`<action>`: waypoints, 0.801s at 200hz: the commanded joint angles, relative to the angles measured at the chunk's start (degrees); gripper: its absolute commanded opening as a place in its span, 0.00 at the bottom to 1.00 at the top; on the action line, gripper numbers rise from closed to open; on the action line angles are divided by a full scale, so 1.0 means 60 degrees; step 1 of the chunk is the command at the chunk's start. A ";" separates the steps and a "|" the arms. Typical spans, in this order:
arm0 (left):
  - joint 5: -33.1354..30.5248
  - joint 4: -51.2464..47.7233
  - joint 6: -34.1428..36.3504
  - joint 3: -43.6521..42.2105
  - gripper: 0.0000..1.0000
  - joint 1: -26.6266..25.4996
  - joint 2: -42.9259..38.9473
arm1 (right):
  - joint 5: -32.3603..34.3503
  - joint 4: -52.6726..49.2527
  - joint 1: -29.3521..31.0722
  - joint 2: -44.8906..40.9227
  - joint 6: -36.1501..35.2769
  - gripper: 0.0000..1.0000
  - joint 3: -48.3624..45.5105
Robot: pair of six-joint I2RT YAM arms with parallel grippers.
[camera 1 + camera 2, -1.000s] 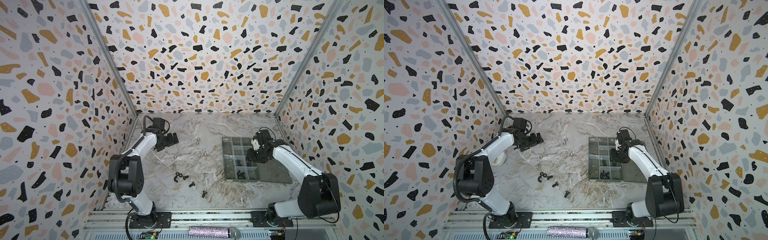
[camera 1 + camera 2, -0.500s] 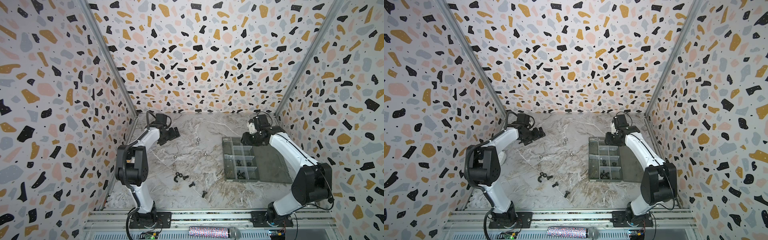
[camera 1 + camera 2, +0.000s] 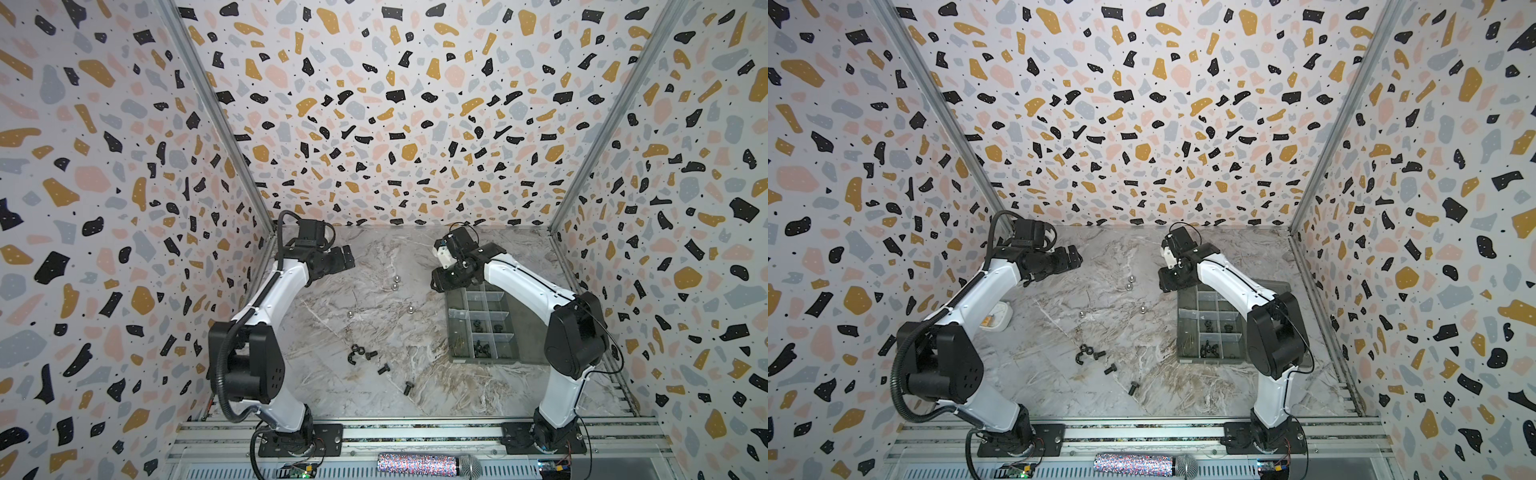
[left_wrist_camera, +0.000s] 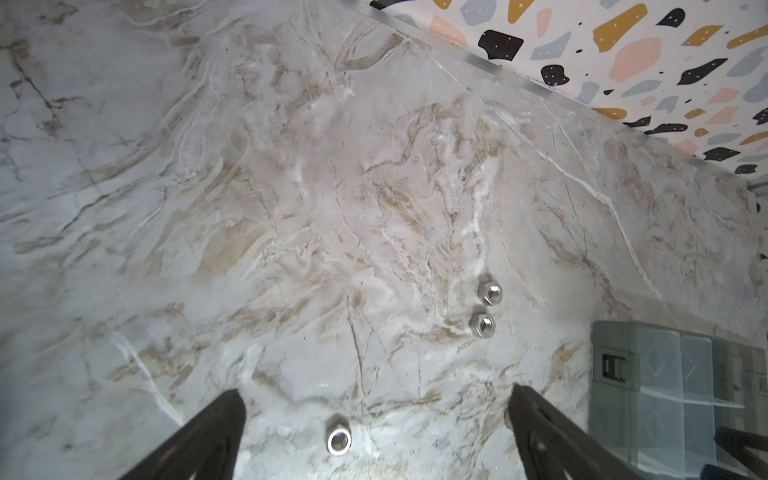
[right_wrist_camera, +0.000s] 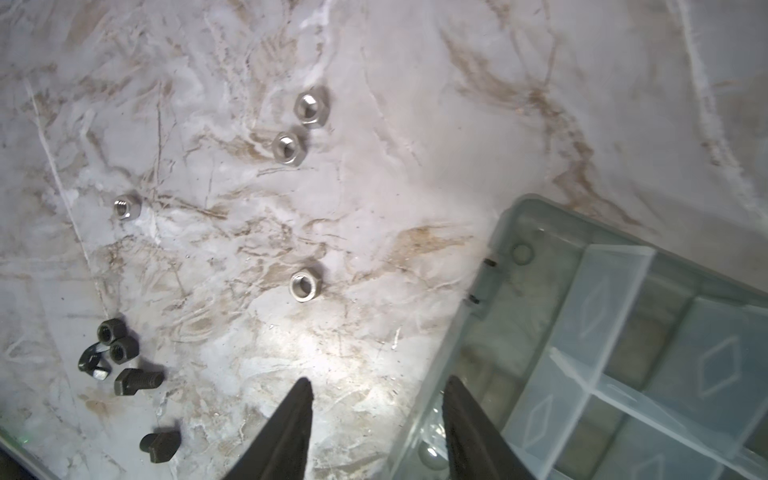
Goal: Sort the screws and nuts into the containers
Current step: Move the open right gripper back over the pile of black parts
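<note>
Marble worktop (image 3: 332,399) is carrying everything. The grey organiser box (image 3: 457,299) is sitting on the right side w/ its lid lying open flat. Some of its containers are holding black pieces (image 3: 482,348), and one is holding thin brass screws (image 3: 459,343). The far containers are looking bare.

The left hand (image 3: 348,257) is hanging over the far-left worktop, fingers (image 4: 216,424) spread wide w/ nothing btwn them. The right hand (image 3: 438,283) is hovering at the box's far-left corner. Its jaws are standing approx half apart & gripping nothing; in the wrist view, the right hand (image 5: 378,379) is straddling the box edge, one finger over the worktop and one over the box.

A white dish (image 3: 995,316) is peeking out beside the left arm, w/ something orange inside, too small to tell.

Three black screws (image 3: 384,368) are lying loose nr the front, well apart from the box. Four silver nuts (image 3: 397,277) are lying mid-worktop btwn the arms, the far two close together. Two black nuts (image 5: 111,330) & a winged nut (image 5: 93,363) are clustering just beside one screw.
</note>
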 commanded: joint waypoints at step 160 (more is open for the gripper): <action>-0.0606 -0.2019 -0.0887 -0.4154 0.98 -0.0179 -0.6782 | -0.0359 0.0188 0.3766 0.0993 -0.0273 0.52 0.0326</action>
